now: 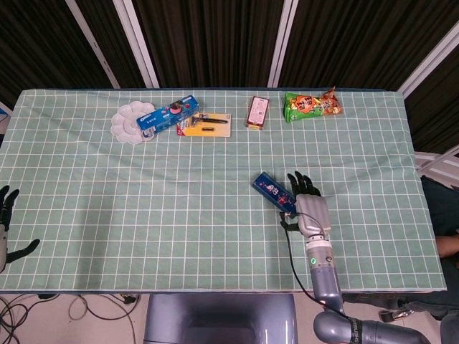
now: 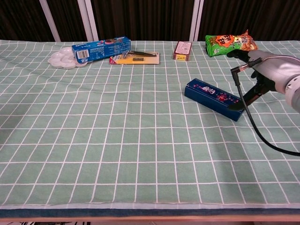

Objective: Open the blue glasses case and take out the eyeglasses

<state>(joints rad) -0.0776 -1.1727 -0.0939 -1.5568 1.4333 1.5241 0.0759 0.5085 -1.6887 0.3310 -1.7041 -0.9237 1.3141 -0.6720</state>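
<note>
The blue glasses case [image 1: 273,191] [image 2: 213,98] lies closed and slanted on the green checked cloth, right of the table's middle. My right hand [image 1: 307,206] [image 2: 268,70] hovers over the case's near right end with its fingers spread and nothing in them; its thumb reaches down beside that end. Whether it touches the case I cannot tell. My left hand [image 1: 6,228] stays at the table's near left edge, fingers apart and empty. No eyeglasses show.
Along the far edge lie a white paint palette [image 1: 128,122], a blue box [image 1: 167,115], a carded razor [image 1: 206,125], a small red box [image 1: 257,112] and a green snack bag [image 1: 311,104]. A black cable [image 2: 255,125] trails from my right hand.
</note>
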